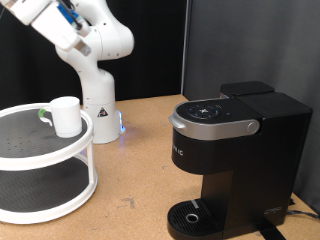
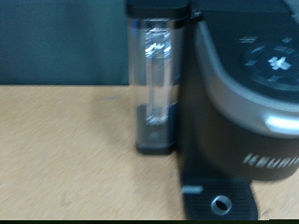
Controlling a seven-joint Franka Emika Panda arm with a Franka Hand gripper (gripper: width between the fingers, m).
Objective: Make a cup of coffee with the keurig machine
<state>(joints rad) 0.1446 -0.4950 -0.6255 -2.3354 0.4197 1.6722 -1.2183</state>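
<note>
The cup (image 1: 66,115) stood on the top tier of a round white two-level shelf (image 1: 40,165) at the exterior view's left, with a greenish mark beside its handle. The claw showed only in part, cut off in the exterior view's top left corner, above the cup and well apart from it, so whether the fingers were apart or together could not be told. The coffee machine (image 1: 235,160) sat at the exterior view's right on the wooden table (image 1: 135,175), its lid down and its drip tray (image 1: 192,215) bare. Open tabletop lay between the shelf's rim and the machine, with the arm's white base (image 1: 98,110) standing behind that gap, just beside the shelf. The wrist view looked at the machine from nearby and showed a clear water tank (image 2: 155,79) on its side, which the exterior view did not show, along with the button panel (image 2: 266,56) and the tray.
</note>
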